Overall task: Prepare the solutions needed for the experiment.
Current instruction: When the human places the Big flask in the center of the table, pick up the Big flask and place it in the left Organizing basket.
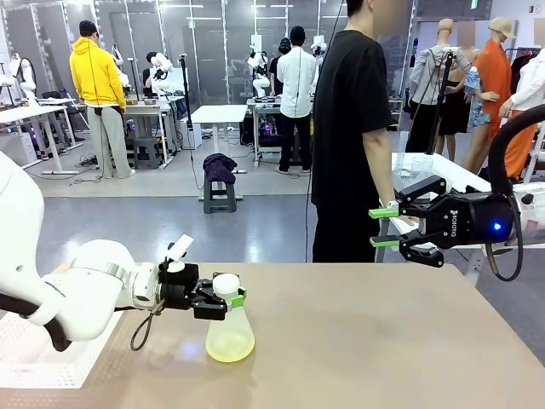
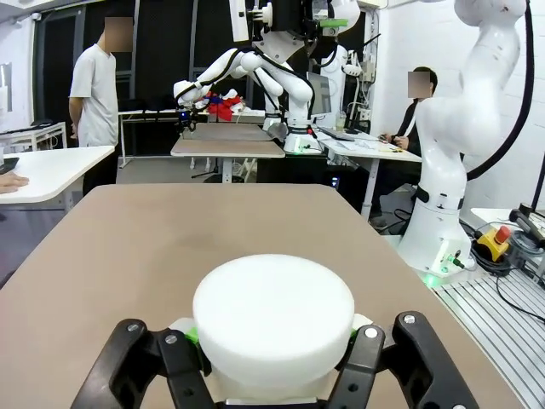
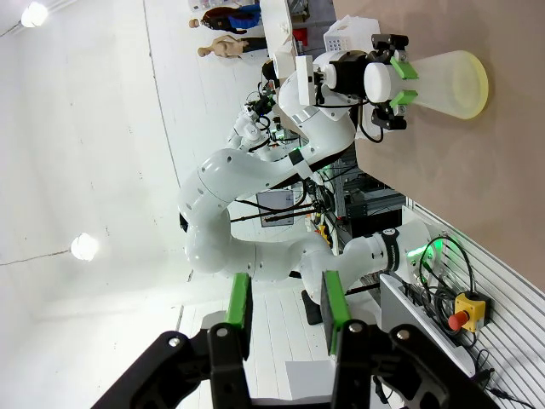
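Left claw [image 1: 228, 300] clamped on the white-capped neck of a conical flask [image 1: 230, 334] standing on the brown counter [image 1: 383, 341]; the solutions [image 1: 230, 345] — a shallow pale yellow-green layer — lie in its base. Right claw [image 1: 383, 227] raised above the counter's far right, its green pads [image 3: 241, 308] parted with nothing between; its body bears white lettering, reading ROBOTIQ. The left wrist view adds the flask's white cap [image 2: 273, 317] from close by; the right wrist view adds the flask sideways, the liquid seen through its base.

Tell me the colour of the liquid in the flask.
Pale yellow-green, a shallow layer of liquid in the flask; the front view shows it best.
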{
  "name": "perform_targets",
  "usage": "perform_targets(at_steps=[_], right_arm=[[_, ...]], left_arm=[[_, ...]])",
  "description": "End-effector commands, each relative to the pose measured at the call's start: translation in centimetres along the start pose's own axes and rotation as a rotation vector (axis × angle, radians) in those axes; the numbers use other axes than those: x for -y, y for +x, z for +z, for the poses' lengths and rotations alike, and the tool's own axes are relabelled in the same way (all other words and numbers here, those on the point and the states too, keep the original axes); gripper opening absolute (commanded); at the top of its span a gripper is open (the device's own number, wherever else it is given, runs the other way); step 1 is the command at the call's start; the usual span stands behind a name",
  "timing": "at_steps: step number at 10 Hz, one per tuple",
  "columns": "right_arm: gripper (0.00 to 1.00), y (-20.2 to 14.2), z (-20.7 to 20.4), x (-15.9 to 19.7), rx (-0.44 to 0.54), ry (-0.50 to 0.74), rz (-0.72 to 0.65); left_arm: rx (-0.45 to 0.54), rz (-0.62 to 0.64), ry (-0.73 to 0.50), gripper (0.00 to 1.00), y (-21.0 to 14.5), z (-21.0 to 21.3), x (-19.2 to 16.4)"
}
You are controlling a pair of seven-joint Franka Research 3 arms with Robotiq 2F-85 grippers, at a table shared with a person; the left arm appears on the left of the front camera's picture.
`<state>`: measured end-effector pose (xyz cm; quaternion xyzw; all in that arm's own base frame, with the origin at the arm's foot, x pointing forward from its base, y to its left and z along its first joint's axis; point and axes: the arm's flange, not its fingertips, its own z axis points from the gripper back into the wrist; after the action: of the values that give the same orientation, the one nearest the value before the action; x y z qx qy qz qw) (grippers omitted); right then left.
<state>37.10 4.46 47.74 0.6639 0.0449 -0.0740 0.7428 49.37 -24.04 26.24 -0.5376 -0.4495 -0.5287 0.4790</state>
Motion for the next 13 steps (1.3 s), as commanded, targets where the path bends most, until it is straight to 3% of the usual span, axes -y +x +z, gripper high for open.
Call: perform_targets(at_steps=[1, 3, 7, 8, 9, 13], right_arm=[[0.43, -0.2, -0.1, -0.1, -0.002, 0.013, 0.000], [0.43, -0.2, -0.1, -0.1, -0.002, 0.013, 0.000], [0.43, -0.2, -0.1, -0.1, -0.002, 0.013, 0.000], [0.43, -0.2, -0.1, -0.1, -0.002, 0.013, 0.000], [0.43, -0.2, -0.1, -0.1, -0.002, 0.013, 0.000], [0.43, -0.2, -0.1, -0.1, -0.002, 0.013, 0.000]], left_arm=[[0.000, 0.003, 0.009, 0.07, 1.0, 0.8, 1.1], [-0.007, -0.002, 0.023, 0.00, 3.2, 1.8, 1.7], [-0.020, -0.039, 0.049, 0.04, 7.2, 4.3, 3.0], [-0.013, -0.048, 0.076, 0.00, 8.8, 6.0, 3.2], [0.027, -0.047, 0.071, 0.03, 10.8, 8.4, 3.6], [0.036, -0.139, 0.199, 0.00, 16.4, 18.1, 6.2]])
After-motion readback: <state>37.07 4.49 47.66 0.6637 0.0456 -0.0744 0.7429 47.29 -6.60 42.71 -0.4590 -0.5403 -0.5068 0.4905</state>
